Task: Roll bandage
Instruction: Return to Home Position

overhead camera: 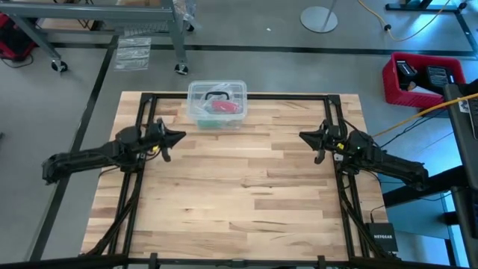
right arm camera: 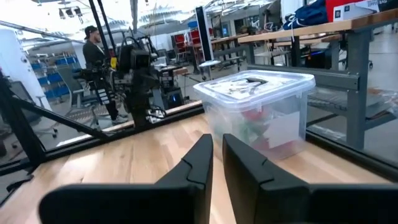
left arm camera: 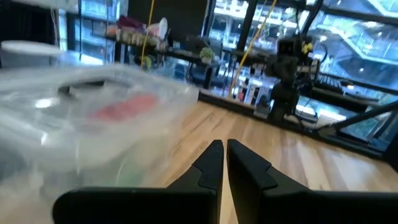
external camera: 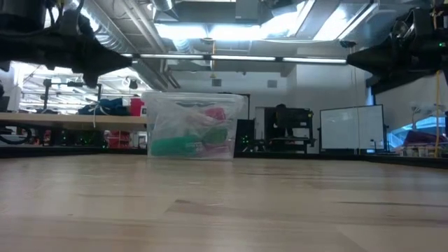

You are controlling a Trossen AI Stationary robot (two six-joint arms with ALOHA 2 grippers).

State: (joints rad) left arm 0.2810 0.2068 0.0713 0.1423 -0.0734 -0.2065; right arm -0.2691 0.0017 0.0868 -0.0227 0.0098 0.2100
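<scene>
red bandage (overhead camera: 222, 106) inside the lidded clear box (overhead camera: 193, 104); left claw (overhead camera: 181, 137) pressed together and right claw (overhead camera: 302, 137) slightly open, empty

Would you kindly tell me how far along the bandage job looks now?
Done: the red bandage sits inside the clear box, lid on. In hand: nothing; the left gripper hangs shut and the right gripper slightly open, both empty, clear of the box. Left: likely only parking them.

table (overhead camera: 246, 202): pale wood planks, smooth | box (overhead camera: 198, 93): clear glossy plastic
</scene>
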